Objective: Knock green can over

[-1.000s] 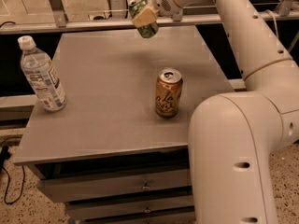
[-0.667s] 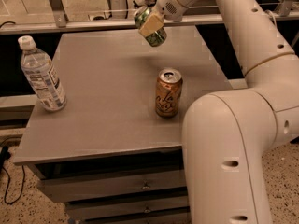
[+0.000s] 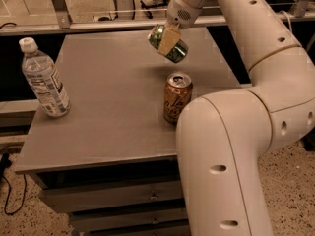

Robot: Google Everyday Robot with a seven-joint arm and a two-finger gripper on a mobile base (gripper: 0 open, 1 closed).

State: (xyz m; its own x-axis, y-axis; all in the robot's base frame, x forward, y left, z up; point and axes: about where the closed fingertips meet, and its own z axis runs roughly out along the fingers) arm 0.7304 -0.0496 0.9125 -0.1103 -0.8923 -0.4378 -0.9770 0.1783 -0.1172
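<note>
The green can (image 3: 172, 47) with a silver top hangs tilted on its side in the air above the back of the grey table (image 3: 108, 107). My gripper (image 3: 168, 42) is shut on it, one pale finger (image 3: 168, 39) lying across the can's front. The can is just above and behind the upright orange-gold can (image 3: 177, 98), apart from it. My white arm (image 3: 246, 107) curves down the right side of the view.
A clear water bottle (image 3: 43, 79) with a white cap stands at the table's left edge. The table sits on a drawer cabinet (image 3: 113, 200). A metal rail (image 3: 78, 26) runs behind the table. A black cable (image 3: 6, 181) lies on the floor at left.
My gripper has carried the green can forward and a little right, from the table's far edge toward the orange-gold can. The can stays tilted. The bottle and orange-gold can have not moved.
</note>
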